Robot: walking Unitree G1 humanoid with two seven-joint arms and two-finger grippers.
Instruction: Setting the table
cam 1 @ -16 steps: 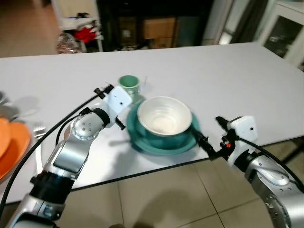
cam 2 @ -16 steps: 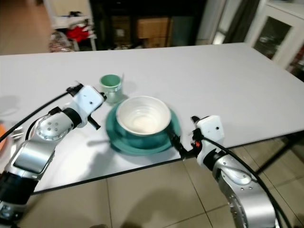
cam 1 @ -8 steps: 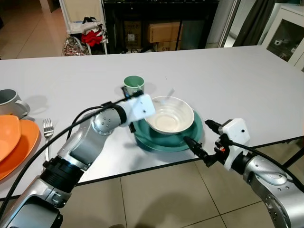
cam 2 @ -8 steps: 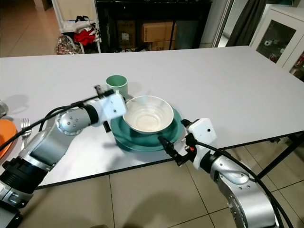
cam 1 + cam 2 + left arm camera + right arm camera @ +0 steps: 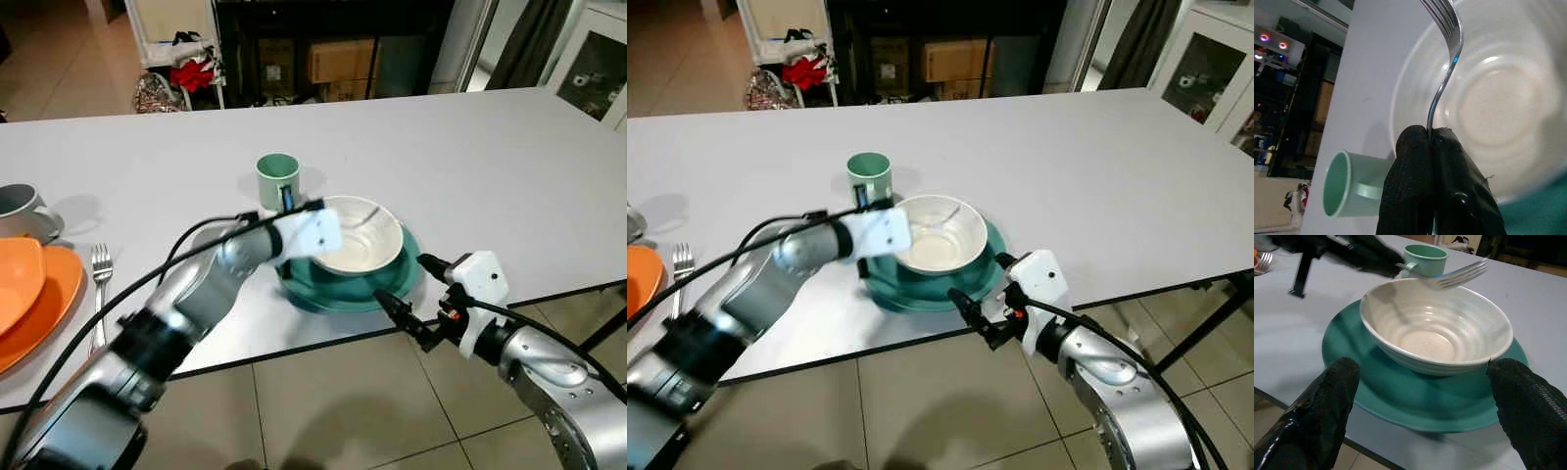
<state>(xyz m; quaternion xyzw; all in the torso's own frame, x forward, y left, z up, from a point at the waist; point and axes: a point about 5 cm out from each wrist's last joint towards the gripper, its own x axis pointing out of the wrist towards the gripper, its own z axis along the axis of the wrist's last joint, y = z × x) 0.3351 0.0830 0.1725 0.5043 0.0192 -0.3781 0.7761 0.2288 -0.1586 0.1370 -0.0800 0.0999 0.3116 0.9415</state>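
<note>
Bright light from above falls on the white counter [image 5: 509,157], and soft grey shadows lie beside the mug [image 5: 277,180] and under the bowl [image 5: 358,233]. The room behind is dim. The left arm [image 5: 186,304] looks smeared and blurry. Up close, the black fingers [image 5: 1317,416] are fuzzy.

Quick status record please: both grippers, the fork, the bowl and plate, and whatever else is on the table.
left gripper: shut on silver metal fork, held over the bowl
right gripper: open, at the table edge facing the plate
white ribbed bowl: empty, sits on round teal plate
mint green mug: behind the plate
far left: orange plate, second fork, grey cup
</note>
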